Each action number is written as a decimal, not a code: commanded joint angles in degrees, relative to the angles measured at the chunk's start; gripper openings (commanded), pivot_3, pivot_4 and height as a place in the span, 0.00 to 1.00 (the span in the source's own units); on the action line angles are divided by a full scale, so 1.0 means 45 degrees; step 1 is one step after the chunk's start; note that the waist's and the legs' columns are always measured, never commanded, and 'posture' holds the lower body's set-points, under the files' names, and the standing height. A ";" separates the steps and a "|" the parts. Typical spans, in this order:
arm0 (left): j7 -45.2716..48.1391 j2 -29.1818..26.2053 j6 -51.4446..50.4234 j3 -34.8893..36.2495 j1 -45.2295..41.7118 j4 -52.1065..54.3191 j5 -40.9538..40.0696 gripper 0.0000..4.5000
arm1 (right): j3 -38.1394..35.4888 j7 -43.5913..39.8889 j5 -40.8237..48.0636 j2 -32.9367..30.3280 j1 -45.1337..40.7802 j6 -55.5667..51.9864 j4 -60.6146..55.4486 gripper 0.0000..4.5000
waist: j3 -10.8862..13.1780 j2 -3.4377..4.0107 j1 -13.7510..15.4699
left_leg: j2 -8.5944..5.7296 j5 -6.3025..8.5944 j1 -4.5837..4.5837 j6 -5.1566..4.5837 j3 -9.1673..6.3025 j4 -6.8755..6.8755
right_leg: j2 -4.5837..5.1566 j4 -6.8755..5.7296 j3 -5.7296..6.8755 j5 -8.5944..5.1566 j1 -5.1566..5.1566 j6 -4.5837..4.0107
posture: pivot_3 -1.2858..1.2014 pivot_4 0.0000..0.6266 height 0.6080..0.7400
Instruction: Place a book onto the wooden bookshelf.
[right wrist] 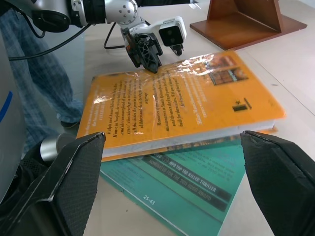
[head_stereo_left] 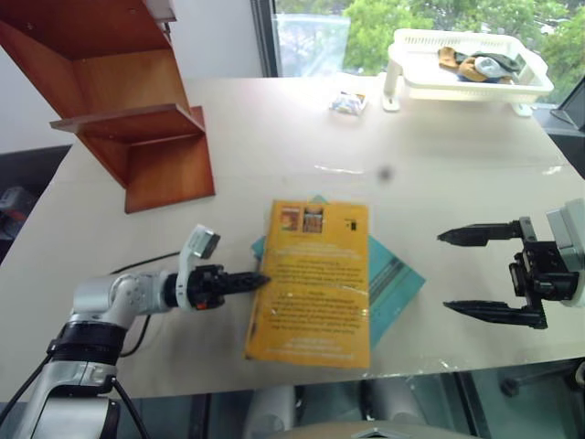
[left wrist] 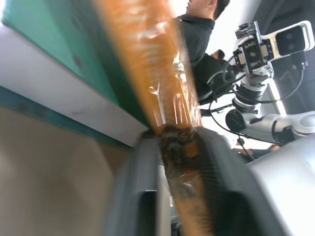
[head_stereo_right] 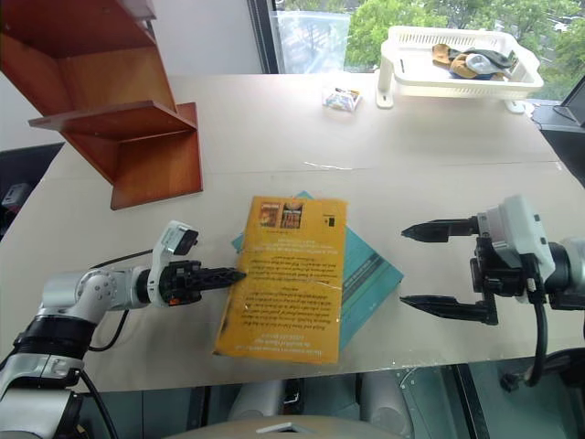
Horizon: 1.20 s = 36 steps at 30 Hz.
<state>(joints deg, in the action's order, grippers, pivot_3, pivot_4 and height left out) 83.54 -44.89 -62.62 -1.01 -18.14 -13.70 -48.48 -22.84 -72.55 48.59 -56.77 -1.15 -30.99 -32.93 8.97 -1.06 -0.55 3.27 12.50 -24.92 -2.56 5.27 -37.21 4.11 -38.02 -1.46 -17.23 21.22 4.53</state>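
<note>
Left pincer clamps the book's edge.
The book lies on a teal book on the tabletop, between both pincers. Right pincer gapes wide, empty, just off its far edge. The bookshelf stands beyond the left pincer.

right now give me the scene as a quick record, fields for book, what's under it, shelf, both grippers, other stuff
book: orange-yellow book, lying flat on the table, back cover up
under it: teal book, partly covered
shelf: wooden bookshelf, at the table's far left, apart from both books
left gripper: left gripper shut on the orange-yellow book's left edge
right gripper: right gripper open, to the right of the books, touching neither
other: white basket at the far right
</note>
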 commanded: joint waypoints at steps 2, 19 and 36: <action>0.0162 -0.0055 0.0168 0.0118 -0.0058 0.0355 0.0095 0.01 | -0.0013 -0.0153 0.0037 -0.0059 -0.0159 0.0314 0.0018 1.00 | 0.0000 0.0000 0.0002 | 0.0001 0.0000 0.0000 0.0000 -0.0004 0.0000 | 0.0000 0.0000 0.0002 0.0000 -0.0002 0.0000 | 0.52 0.24 1.00; -0.2189 -0.2870 0.3945 0.1139 -0.6581 0.4740 0.2664 0.00 | -0.2065 -0.1419 0.2468 -0.0975 -0.2316 -0.1994 0.6348 1.00 | 0.0038 -0.0043 0.0139 | -0.0043 -0.0001 0.0005 0.0000 -0.0050 -0.0031 | -0.0008 0.0029 0.0047 0.0001 -0.0076 0.0001 | 0.52 0.24 1.00; 0.0058 -0.3911 1.0358 -0.2108 -1.4697 0.0447 0.9115 0.00 | -0.0340 -0.4432 0.2403 -0.0844 -0.7613 -0.2595 1.1962 1.00 | 0.0155 0.0040 0.0048 | -0.0022 -0.0039 -0.0214 0.0055 0.0066 -0.0094 | -0.0048 -0.0002 0.0007 0.0000 0.0153 0.0014 | 0.52 0.24 1.00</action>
<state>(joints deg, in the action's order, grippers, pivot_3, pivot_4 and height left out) 83.19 -61.10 -18.68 -11.24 -81.93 -11.06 -9.75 -23.97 -88.42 59.35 -60.23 -34.32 -43.54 21.01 9.66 -0.88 -0.33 3.18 12.32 -25.87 -2.32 5.57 -37.64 3.89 -38.06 -1.42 -17.23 21.92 4.60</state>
